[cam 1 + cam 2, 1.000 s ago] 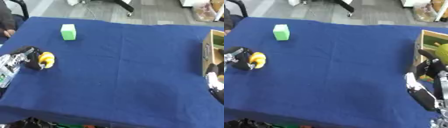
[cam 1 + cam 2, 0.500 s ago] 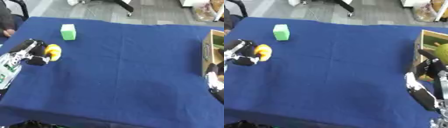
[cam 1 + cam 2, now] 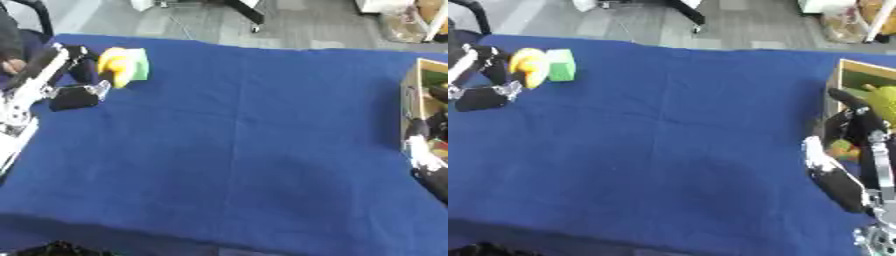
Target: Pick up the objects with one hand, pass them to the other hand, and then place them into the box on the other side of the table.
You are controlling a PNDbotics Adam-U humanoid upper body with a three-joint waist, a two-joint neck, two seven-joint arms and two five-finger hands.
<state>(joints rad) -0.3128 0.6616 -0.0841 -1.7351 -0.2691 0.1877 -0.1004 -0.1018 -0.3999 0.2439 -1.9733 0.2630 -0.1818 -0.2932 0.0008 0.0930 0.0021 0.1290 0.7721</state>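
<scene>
Blue cloth-covered tabletop (image 3: 245,150) mostly bare; open wooden box (image 3: 859,85) at its right edge already holds a green rounded item (image 3: 883,102) and something orange, so part of the job looks done. Left hand (image 3: 74,75) is raised at the far left with fingers curled round a yellow rounded object (image 3: 112,64), just beside a green block (image 3: 137,67). Right hand (image 3: 846,165) waits by the box, fingers relaxed and holding nothing. Handover, boxing, and the green block remain.
</scene>
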